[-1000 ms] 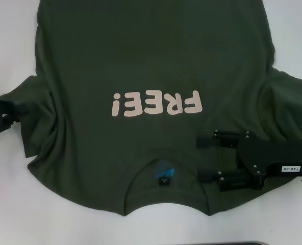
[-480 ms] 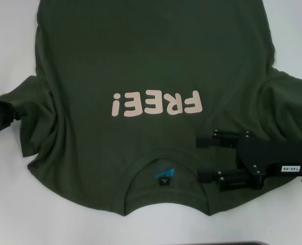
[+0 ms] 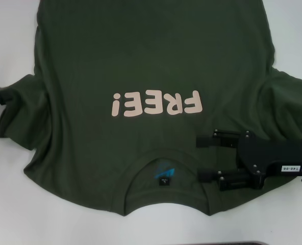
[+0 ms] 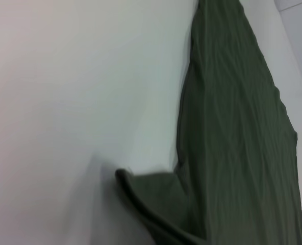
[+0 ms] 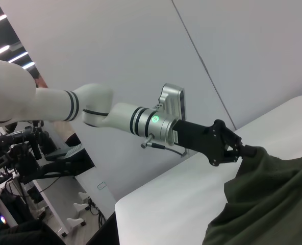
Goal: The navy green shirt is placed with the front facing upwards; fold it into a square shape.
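Left end effector [image 5: 241, 151] pinches the navy green shirt [image 3: 151, 76] sleeve at the table's [image 3: 8, 204] left edge; right end effector [image 3: 204, 157] hovers spread near the collar.

Head view steeply down; both wrist views on shirt [image 3: 141, 61] sleeve

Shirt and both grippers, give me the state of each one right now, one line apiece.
Navy green shirt: spread front-up on the white table, lettering showing, left sleeve bunched and pulled outward.
Left gripper: shut on the left sleeve's edge, at the shirt's left side.
Right gripper: open, over the shirt beside the collar.
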